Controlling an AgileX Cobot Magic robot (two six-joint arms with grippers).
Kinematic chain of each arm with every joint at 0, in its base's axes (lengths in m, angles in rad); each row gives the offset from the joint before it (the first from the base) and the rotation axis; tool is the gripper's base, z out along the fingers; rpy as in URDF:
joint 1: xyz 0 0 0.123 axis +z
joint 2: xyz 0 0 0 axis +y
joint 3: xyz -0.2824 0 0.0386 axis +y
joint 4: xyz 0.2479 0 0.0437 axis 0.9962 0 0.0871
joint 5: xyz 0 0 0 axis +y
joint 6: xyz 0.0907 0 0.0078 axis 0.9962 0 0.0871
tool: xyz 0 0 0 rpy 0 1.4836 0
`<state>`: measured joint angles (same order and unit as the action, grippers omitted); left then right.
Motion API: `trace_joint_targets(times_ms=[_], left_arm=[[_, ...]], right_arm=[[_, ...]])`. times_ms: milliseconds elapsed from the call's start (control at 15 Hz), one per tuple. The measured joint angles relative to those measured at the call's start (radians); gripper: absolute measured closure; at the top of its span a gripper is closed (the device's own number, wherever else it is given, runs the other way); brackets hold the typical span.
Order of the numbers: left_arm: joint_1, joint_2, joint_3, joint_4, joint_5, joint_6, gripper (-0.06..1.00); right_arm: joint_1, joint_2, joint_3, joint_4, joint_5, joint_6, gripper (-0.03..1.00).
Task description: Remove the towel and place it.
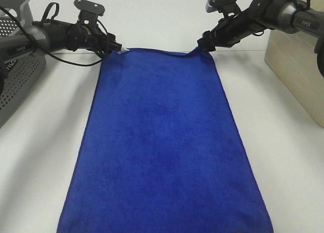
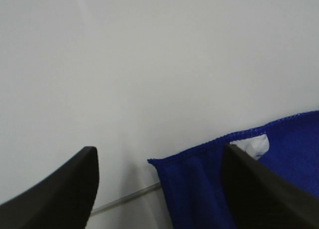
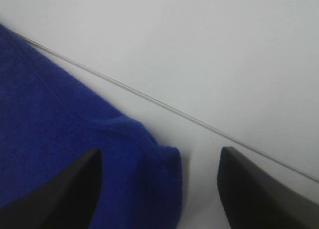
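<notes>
The towel (image 1: 164,147) lies spread flat on the white table (image 1: 40,157), its near end running out of the bottom of the exterior high view and its long blue body reaching away toward the two arms. It looks smooth, with only slight bunching along the far edge, so the placing seems largely done. At the far left corner, by the small white tag (image 1: 122,51), sits the left gripper (image 1: 112,47); its wrist view shows dark fingers (image 2: 259,189) spread wide, the towel corner lying between them and under one finger rather than pinched, so the jaws stand open. At the far right corner the right gripper (image 1: 205,46) is likewise parted: one finger (image 3: 55,194) is over the folded-up corner, the other over bare table, and nothing is clamped. Both appear to have let go. What seems left is for the arms to draw clear of the cloth. Off to the left stands a grey perforated basket (image 1: 20,71), and to the right a pale wooden box (image 1: 298,71), both apart from the towel.
</notes>
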<state>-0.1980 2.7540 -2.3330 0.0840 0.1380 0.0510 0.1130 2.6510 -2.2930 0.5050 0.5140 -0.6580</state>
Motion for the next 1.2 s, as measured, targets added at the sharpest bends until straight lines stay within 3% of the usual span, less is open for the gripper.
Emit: trace_joint_targets(times_ms=[267,467,733,1200], left_arm=[[0.000,0.000,0.000,0.000,0.000,-0.002,0.29],[0.000,0.000,0.000,-0.009,0.000,-0.002,0.29],[0.000,0.000,0.000,-0.033,0.000,-0.002,0.29],[0.000,0.000,0.000,-0.045,0.000,-0.004,0.29]], right_arm=[[0.000,0.022,0.000,0.113,0.004,-0.202,0.31],[0.000,0.054,0.000,0.155,-0.048,-0.335,0.31],[0.000,0.064,0.000,0.231,-0.176,-0.380,0.33],[0.000,0.100,0.000,0.243,-0.204,-0.411,0.34]])
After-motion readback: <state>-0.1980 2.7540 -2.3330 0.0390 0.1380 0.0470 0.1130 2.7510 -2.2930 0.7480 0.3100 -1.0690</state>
